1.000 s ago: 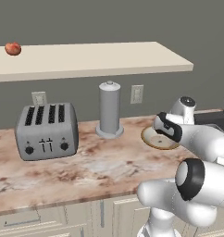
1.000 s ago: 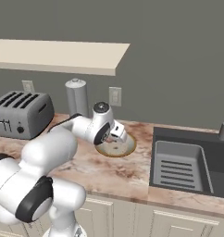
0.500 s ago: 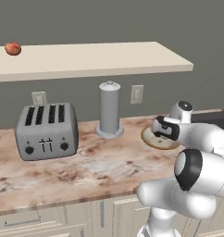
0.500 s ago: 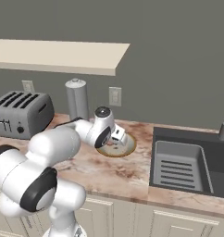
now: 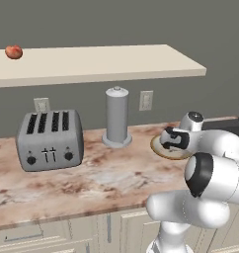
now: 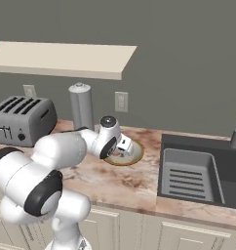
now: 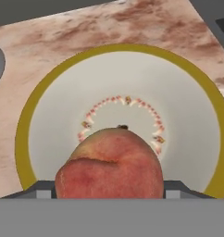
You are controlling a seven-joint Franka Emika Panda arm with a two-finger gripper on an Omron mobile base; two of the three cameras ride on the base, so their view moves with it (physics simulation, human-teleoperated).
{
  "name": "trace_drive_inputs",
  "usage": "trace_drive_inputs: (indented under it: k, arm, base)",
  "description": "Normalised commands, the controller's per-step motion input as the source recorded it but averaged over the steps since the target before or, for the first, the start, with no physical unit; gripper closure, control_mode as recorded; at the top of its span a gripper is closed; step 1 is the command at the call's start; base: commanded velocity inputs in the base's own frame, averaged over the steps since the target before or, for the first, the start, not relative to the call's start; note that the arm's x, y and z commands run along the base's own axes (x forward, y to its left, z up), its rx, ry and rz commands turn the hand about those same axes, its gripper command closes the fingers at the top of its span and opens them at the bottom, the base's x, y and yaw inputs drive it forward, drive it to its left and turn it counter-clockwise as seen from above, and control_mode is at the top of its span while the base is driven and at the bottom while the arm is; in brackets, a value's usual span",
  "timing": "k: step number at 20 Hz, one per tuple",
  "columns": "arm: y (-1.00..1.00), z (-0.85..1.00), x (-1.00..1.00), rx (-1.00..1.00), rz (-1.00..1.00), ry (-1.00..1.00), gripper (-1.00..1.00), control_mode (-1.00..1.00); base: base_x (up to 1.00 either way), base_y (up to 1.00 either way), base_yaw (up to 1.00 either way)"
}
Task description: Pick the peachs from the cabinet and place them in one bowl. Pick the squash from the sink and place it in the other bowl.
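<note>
Peaches, two: one (image 7: 109, 164) clamped in gripper (image 7: 109, 185) above bowl (image 7: 44, 92), stem end toward it; one (image 5: 14, 51) on cabinet (image 5: 106, 64).

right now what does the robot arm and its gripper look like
The arm is made of smooth, rounded glossy white segments with dark, near-black bands at the joints. A round white cap with a dark centre tops the wrist. The gripper is a dark block on a white hand. No cables or markings are visible.
</note>
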Motion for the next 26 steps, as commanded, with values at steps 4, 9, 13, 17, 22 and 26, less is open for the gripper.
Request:
trace_drive_inputs:
  k: [4,9,13,17,22,26]
  arm:
    - [0.0,-0.05,0.22,0.0,0.01,0.0,1.0,-1.0]
    - [0.0,-0.01,0.15,0.0,0.01,0.0,1.0,-1.0]
    - [0.0,-0.15,0.0,0.0,0.0,0.0,1.0,-1.0]
    - [0.0,-0.35,0.0,0.0,0.01,0.0,1.0,-1.0]
    - [0.0,-0.26,0.01,0.0,0.01,0.0,1.0,-1.0]
    - [0.0,-0.03,0.0,0.0,0.0,0.0,1.0,-1.0]
  base:
    - [0.0,0.0,0.0]
    - [0.0,0.0,0.0]
    - [0.0,0.0,0.0]
    - [0.0,0.0,0.0]
    - [0.0,0.0,0.0]
    - [0.0,0.0,0.0]
